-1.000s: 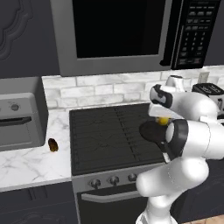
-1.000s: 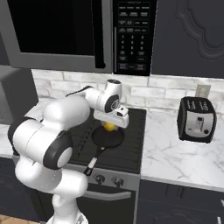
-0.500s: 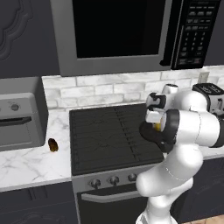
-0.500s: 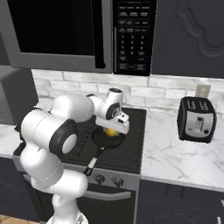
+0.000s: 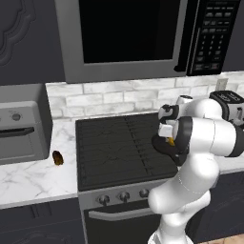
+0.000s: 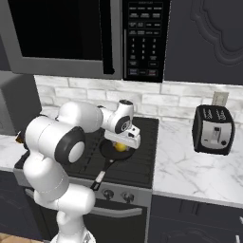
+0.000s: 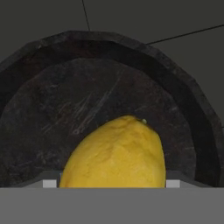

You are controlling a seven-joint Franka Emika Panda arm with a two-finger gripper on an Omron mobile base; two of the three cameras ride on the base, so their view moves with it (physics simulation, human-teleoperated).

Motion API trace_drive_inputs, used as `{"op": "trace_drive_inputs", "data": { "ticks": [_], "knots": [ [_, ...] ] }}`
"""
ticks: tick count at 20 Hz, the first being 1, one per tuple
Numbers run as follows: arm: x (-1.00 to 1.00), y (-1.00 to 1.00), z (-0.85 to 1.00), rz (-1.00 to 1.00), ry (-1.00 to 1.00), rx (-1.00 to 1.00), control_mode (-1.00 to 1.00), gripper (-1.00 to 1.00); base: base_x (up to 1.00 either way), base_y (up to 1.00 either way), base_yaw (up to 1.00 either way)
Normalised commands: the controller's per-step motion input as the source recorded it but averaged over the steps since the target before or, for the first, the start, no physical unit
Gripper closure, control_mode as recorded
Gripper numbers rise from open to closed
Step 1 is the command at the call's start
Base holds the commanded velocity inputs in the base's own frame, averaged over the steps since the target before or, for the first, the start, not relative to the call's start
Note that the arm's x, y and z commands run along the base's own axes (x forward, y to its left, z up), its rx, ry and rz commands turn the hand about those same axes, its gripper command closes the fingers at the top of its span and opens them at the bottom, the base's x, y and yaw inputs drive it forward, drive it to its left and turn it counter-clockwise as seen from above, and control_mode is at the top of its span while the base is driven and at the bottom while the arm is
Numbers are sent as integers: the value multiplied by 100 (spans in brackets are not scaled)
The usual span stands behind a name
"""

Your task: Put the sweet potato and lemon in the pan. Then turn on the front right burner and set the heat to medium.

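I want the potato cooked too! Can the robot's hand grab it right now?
Probably not yet. The gripper is over the pan with the lemon, and the sweet potato lies far off on the counter left of the stove. Nothing blocks the way.

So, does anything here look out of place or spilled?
Nothing is spilled or damaged. One thing stands out: the sweet potato lies alone on the marble counter left of the cooktop, far from the pan with the lemon.

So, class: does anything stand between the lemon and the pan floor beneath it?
Nothing visible does. In the hand view the lemon sits at the gripper, with the pan floor bare directly beyond it.
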Motion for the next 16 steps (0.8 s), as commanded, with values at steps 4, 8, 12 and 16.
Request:
{"op": "trace_drive_inputs", "data": {
  "ticks": [4, 8, 12, 16],
  "knots": [
    [0, 0, 0, 0, 0, 0, -100, -100, 0, 0, 0],
    [0, 0, 0, 0, 0, 0, -100, -100, 0, 0, 0],
    [0, 1, 0, 0, -3, 0, -100, -100, 0, 0, 0],
    [-1, 10, 3, 2, -6, 0, -100, -100, 0, 0, 0]
  ]
}}
